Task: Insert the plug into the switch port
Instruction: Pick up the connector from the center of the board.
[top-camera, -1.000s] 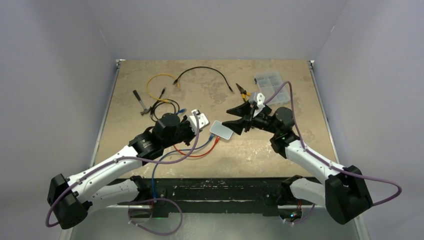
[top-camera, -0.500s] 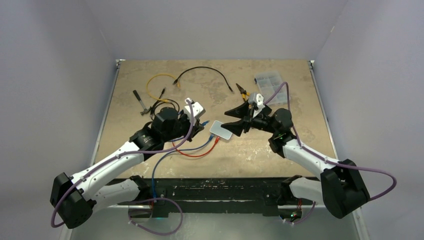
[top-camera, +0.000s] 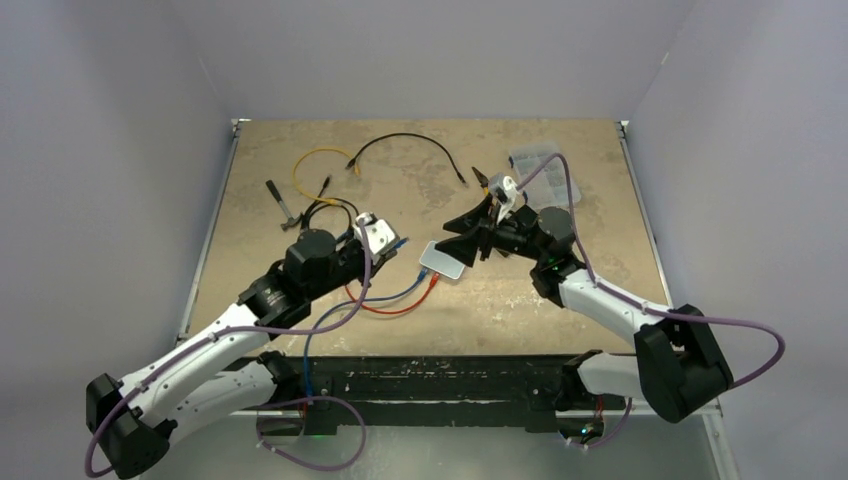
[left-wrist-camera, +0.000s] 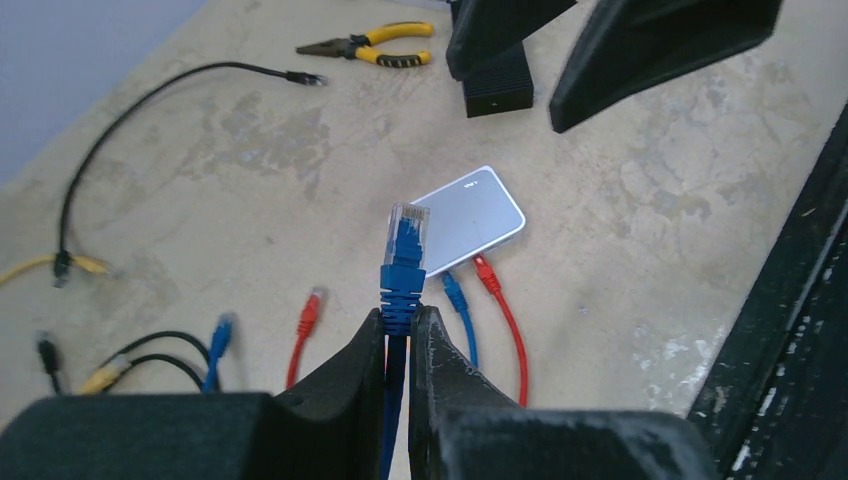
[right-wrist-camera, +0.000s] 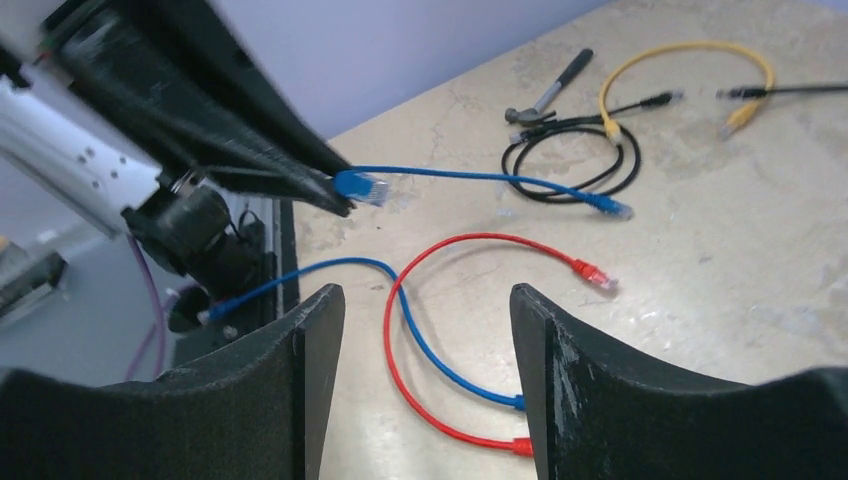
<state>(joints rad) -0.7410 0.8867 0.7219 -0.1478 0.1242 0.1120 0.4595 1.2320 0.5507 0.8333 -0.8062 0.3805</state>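
Plug (left-wrist-camera: 405, 235) of a blue cable held above a table (top-camera: 560, 290), near a white switch (left-wrist-camera: 470, 215).
Left pincer (left-wrist-camera: 400, 322) is clamped on the plug's boot, tip pointing up, clear of the table. Right pincer (right-wrist-camera: 425, 300) hangs open just beside the switch, which lies flat.

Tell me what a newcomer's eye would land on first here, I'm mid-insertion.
The blue plug stands out first, pinched in the shut left tool and aimed at the small grey switch lying flat mid-way across the table. Just beyond the switch, the right tool hangs open, holding nothing. A red cable and a second blue cable meet the switch's near edge.
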